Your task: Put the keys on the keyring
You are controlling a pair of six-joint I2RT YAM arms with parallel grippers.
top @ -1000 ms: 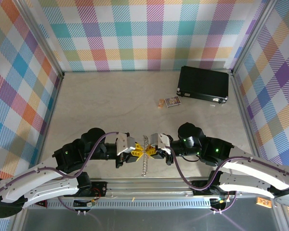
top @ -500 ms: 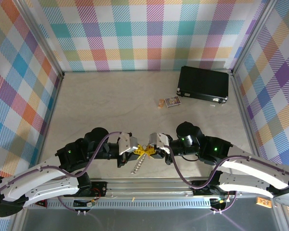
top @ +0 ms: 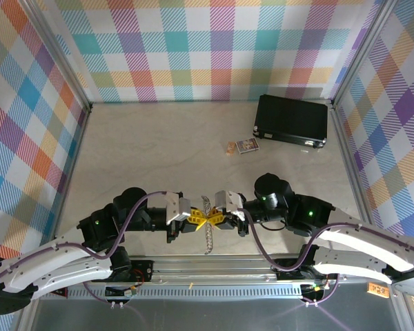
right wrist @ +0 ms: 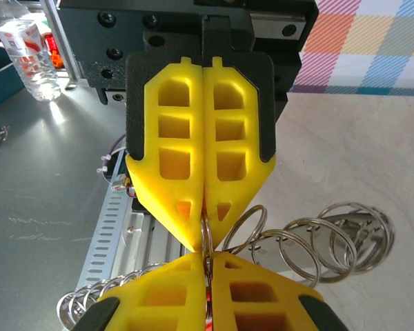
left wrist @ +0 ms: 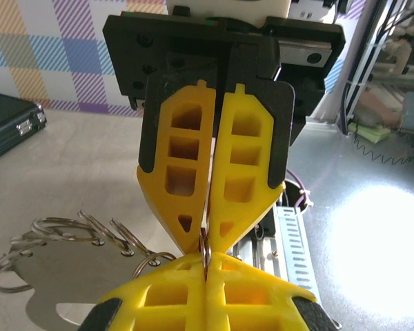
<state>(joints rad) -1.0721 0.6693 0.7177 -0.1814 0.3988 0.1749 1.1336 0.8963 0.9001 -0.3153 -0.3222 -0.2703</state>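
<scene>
Keyring (top: 208, 240) pinched between left tool (top: 199, 221) and right tool (top: 214, 221).

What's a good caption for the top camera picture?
Left gripper and right gripper meet tip to tip, both pinching the keyring.

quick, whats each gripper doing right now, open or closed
left gripper: closed, pinching a wire ring of the keyring
right gripper: closed on the keyring too
</scene>
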